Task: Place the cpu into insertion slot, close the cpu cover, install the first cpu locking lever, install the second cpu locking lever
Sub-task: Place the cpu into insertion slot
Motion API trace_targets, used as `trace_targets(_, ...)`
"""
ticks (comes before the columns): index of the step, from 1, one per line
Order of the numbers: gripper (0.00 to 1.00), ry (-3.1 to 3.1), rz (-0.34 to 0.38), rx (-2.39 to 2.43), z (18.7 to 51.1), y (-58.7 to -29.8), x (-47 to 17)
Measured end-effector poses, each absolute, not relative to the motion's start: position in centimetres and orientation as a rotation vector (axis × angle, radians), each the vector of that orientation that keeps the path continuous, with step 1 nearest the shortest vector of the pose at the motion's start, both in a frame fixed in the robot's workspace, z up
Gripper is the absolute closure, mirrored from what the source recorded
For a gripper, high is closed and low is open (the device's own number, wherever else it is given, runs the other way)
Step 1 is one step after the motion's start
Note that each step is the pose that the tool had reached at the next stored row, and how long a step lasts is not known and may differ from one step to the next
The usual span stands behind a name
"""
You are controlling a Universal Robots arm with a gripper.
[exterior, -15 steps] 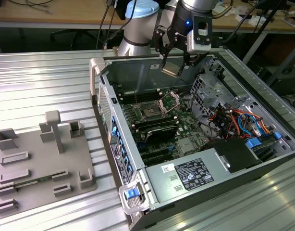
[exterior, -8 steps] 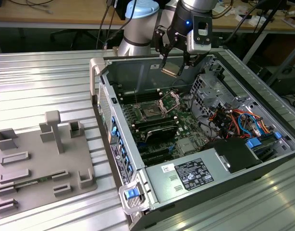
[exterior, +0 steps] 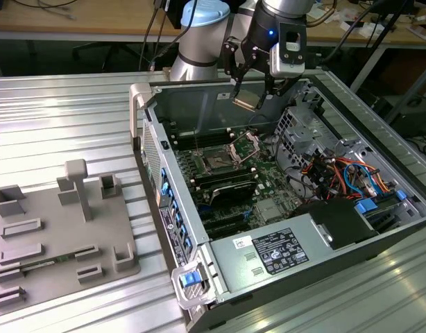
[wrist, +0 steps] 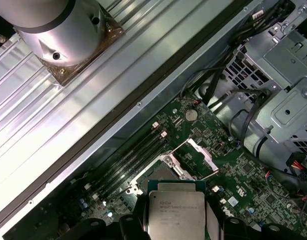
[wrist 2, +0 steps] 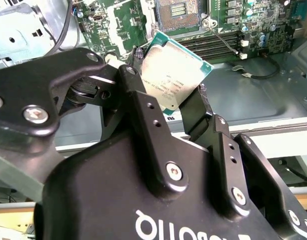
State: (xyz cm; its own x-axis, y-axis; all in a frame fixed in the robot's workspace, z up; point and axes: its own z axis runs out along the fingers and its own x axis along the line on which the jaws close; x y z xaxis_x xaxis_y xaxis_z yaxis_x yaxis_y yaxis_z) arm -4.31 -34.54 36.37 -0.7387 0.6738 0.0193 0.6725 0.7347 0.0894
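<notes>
The tool (exterior: 251,94) is clamped on the cpu (wrist 2: 173,75), its fingers hiding the chip's edges, over the far end of the open computer case (exterior: 199,104). Inside, the insertion slot (exterior: 218,161) lies uncovered, with the cpu cover (exterior: 246,144) raised.

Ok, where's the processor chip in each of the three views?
Exterior view: chip held in the hand, above the socket.
Second wrist view: chip between the hand's fingers, socket beyond it.
First wrist view: chip close up, partly covering the socket.
Shared landmark: the dark square socket.
</notes>
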Motion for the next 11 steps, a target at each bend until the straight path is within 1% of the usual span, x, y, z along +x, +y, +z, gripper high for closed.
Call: trace_targets(11, 0.45, 2.845, 0.140, 1.279, 36.37, -34.54, -4.31)
